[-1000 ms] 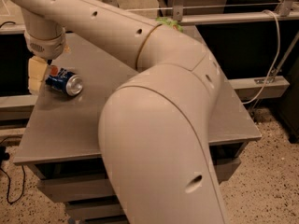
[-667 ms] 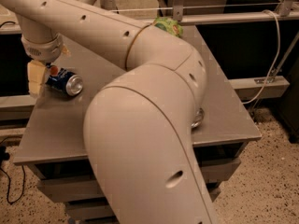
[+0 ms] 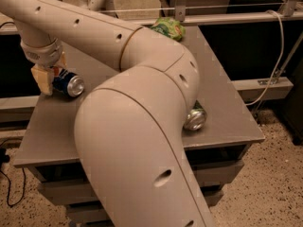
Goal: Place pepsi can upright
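Observation:
The pepsi can [image 3: 69, 83] is dark blue and lies on its side at the left of the grey table [image 3: 57, 136], its silver end facing front-right. My gripper [image 3: 51, 81] hangs down from the wrist at the far left and sits right at the can's left end, touching or nearly touching it. My large beige arm sweeps from the lower middle of the view up to the wrist and hides much of the table.
A green patterned can [image 3: 195, 118] lies on its side near the table's right front, partly behind my arm. A green crumpled bag [image 3: 169, 27] sits at the table's back edge. A metal rail and a white cable [image 3: 277, 60] are at the back right.
My arm's big elbow section has swung left across the view, uncovering the green can at the right. The gripper and the pepsi can have stayed almost in place.

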Tool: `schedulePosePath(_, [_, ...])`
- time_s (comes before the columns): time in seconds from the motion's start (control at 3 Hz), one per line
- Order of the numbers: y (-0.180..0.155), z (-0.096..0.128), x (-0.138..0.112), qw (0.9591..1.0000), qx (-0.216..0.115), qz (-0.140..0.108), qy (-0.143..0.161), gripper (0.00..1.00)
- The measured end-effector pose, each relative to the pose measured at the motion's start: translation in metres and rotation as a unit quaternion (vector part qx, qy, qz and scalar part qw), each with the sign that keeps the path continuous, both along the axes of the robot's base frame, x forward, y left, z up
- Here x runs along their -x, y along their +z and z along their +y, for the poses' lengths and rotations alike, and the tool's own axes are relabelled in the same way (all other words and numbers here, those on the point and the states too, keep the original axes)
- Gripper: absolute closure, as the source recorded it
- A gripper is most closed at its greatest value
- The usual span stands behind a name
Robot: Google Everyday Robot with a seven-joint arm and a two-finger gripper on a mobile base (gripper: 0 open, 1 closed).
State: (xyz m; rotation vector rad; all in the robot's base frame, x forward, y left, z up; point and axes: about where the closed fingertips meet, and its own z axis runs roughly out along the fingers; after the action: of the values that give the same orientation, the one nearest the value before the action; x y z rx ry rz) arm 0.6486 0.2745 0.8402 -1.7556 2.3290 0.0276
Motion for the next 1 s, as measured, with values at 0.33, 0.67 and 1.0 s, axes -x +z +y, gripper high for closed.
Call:
schedulePosePath(0.33, [0.012, -0.002, -0.004, 0.9998, -0.016, -0.014, -0.005, 0.65])
schedulePosePath(0.67, [0.035, -0.011, -0.006, 0.9974, -0.065, -0.032, -0.004, 0.88])
schedulePosePath(1.0, [0.061, -0.037, -0.007, 0.9818, -0.182, -0.051, 0.02, 1.0])
